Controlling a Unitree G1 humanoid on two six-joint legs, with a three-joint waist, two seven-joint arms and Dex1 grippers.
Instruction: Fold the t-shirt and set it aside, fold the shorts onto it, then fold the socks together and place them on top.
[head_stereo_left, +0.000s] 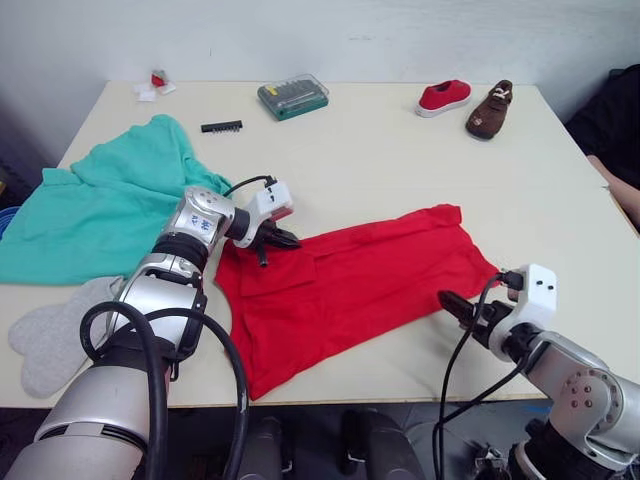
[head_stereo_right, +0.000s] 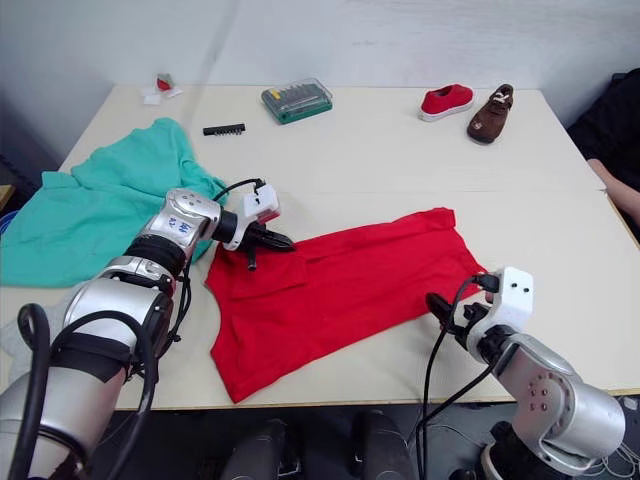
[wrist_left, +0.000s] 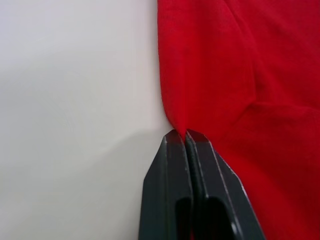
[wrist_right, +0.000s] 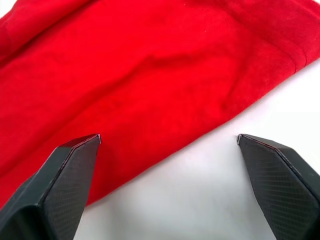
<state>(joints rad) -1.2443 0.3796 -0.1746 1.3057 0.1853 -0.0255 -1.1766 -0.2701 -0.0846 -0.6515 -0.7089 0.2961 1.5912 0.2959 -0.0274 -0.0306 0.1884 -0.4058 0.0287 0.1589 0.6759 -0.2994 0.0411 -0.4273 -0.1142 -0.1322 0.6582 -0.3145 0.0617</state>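
The red t-shirt (head_stereo_left: 340, 290) lies spread flat across the middle of the table, partly folded along its length. My left gripper (head_stereo_left: 283, 240) sits at the shirt's far left edge, shut on a pinch of the red fabric (wrist_left: 210, 75). My right gripper (wrist_right: 167, 137) stands open at the shirt's near right edge, with the hem lying between its fingers. The teal shorts (head_stereo_left: 100, 200) lie crumpled at the table's left side. The grey socks (head_stereo_left: 55, 335) rest near the front left edge, partly hidden behind my left arm.
At the back of the table (head_stereo_left: 400, 160) stand a green bit case (head_stereo_left: 293, 97), a black bit strip (head_stereo_left: 221, 126), a red shoe (head_stereo_left: 444, 96) and a brown shoe (head_stereo_left: 490, 108). A person's dark sleeve (head_stereo_left: 615, 120) shows at the right edge.
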